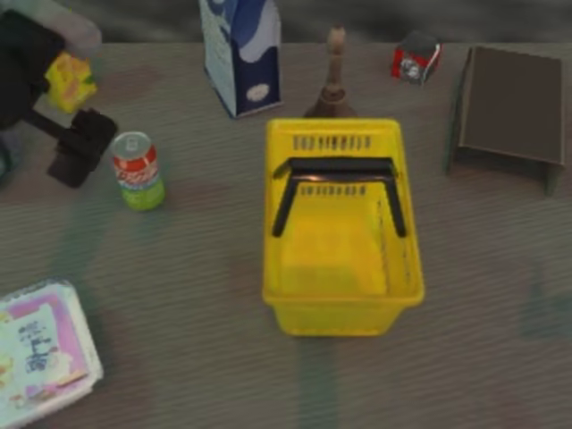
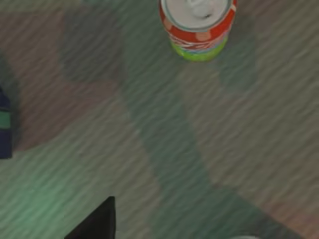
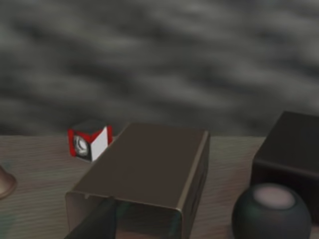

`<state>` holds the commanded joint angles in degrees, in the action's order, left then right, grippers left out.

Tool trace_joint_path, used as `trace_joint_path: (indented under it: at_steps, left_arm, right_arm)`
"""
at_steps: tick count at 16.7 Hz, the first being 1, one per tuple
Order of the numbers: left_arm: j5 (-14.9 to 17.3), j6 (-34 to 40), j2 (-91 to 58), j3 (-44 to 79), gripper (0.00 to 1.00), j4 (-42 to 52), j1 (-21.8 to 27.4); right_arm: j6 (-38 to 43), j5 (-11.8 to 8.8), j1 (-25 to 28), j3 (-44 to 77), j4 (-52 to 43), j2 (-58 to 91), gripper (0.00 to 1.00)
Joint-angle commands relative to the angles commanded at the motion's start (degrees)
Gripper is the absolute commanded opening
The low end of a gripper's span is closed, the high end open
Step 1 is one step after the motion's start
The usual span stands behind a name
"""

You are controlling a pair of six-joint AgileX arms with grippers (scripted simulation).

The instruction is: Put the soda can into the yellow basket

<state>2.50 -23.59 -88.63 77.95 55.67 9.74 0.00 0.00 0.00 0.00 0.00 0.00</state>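
Rendered tabletop scene (simulated): mottled table (image 1: pixel 179 313) before a grey blurred backdrop.

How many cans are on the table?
1. The soda can stands upright at the table's left side, just right of the left gripper and well left of the yellow basket. No other can shows, though one could be out of view.
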Motion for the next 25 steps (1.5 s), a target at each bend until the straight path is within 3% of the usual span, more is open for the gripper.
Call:
trace_joint_path:
  at_steps: [6, 12, 20, 25]
  left_arm:
    - [-0.85, -7.34, -31.71, 27.84, 1.00, 15.98, 1.54]
    - [-1.99, -11.60, -48.47, 46.46, 1.00, 21.75, 1.90]
    - [-2.15, -12.07, -50.01, 48.08, 1.00, 21.79, 1.67]
    - [-2.16, -12.12, -50.78, 40.94, 1.00, 13.64, 1.83]
  right_arm:
    - [0.00, 0.00, 0.00, 0.00, 0.00, 0.00, 1.00]
    - [0.00, 0.00, 0.00, 0.00, 0.00, 0.00, 1.00]
    - [0.00, 0.00, 0.00, 0.00, 0.00, 0.00, 1.00]
    - [0.00, 0.00, 0.00, 0.00, 0.00, 0.00, 1.00]
